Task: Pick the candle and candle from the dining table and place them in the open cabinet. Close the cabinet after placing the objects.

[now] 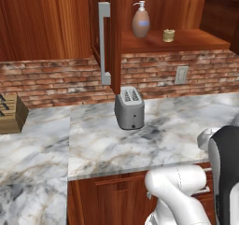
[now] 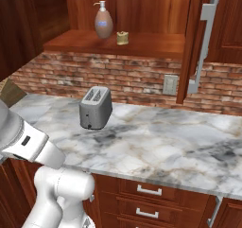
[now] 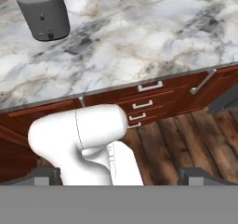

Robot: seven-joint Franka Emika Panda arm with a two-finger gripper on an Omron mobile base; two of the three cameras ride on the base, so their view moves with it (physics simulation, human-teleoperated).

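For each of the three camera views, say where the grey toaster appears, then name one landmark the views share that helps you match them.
Left base view: the toaster stands at centre on the marble counter, below the open cabinet door.
Right base view: the toaster stands left of centre, below the shelf.
Hand view: the toaster lies at the top left, cut by the edge.
Shared landmark: the marble counter under it; in both base views, also the soap bottle on the shelf.

A grey toaster stands on the marble surface; a soap dispenser, knife block and wall outlet sit farther back.
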